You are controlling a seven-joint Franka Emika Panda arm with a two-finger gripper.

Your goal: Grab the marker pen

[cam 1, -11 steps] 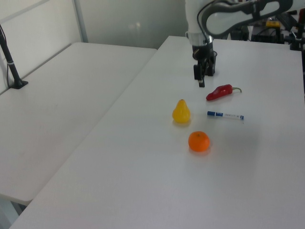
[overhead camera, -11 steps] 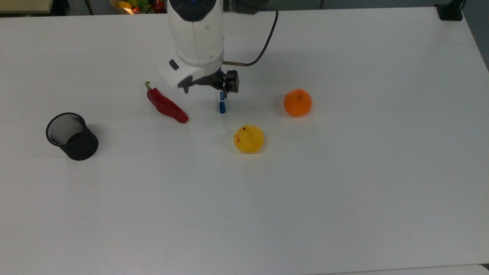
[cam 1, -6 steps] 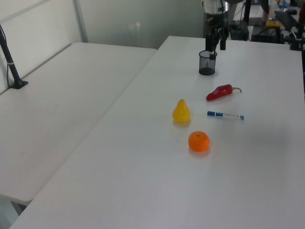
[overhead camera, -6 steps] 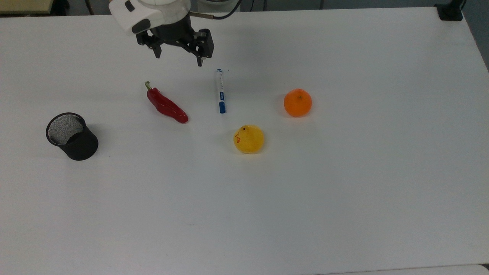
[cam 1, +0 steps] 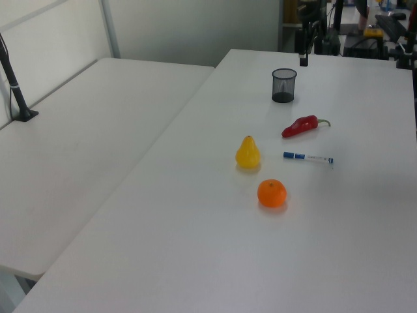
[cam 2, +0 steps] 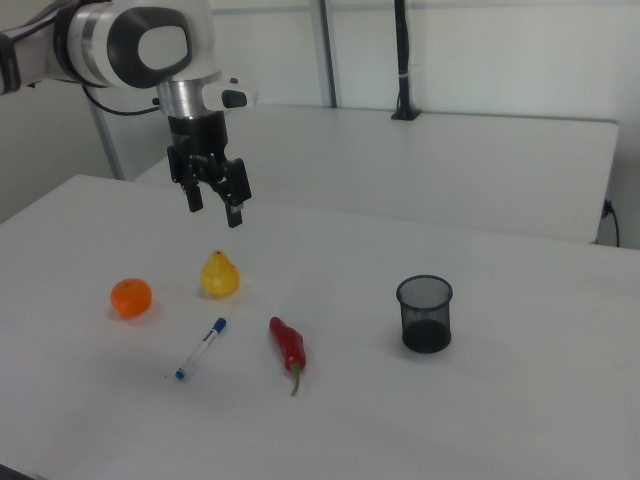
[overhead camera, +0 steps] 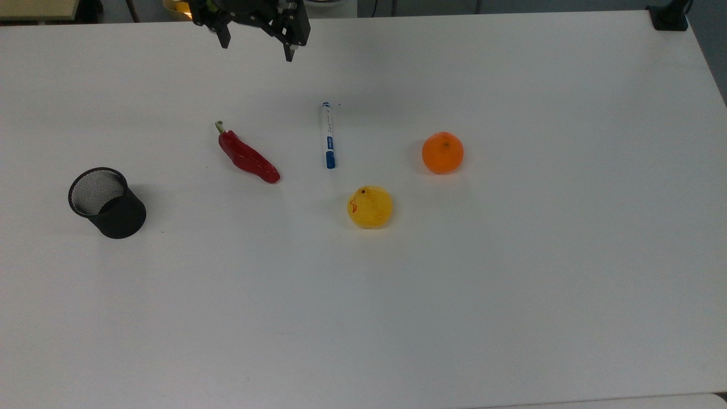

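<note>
- End effector (overhead camera: 257,44) sits high over the far edge of the worktop (overhead camera: 511,284) in the top view; fingers spread wide, nothing between them. The right view (cam 2: 212,203) shows the same: it is raised well above the surface and empty.
- Marker pen (overhead camera: 328,135) lies flat on the worktop, between red chilli (overhead camera: 247,157) and orange (overhead camera: 442,152), with the yellow pear-shaped toy (overhead camera: 370,207) just nearer than its capped end.
- Key relation: in the top view, pen is nearer than the end effector and to the top view's right of it, well apart.
- Pen's long axis runs near–far, blue cap at the near end.
- Our read: we need to come toward the near side, shift right, drop, and close across the barrel.
</note>
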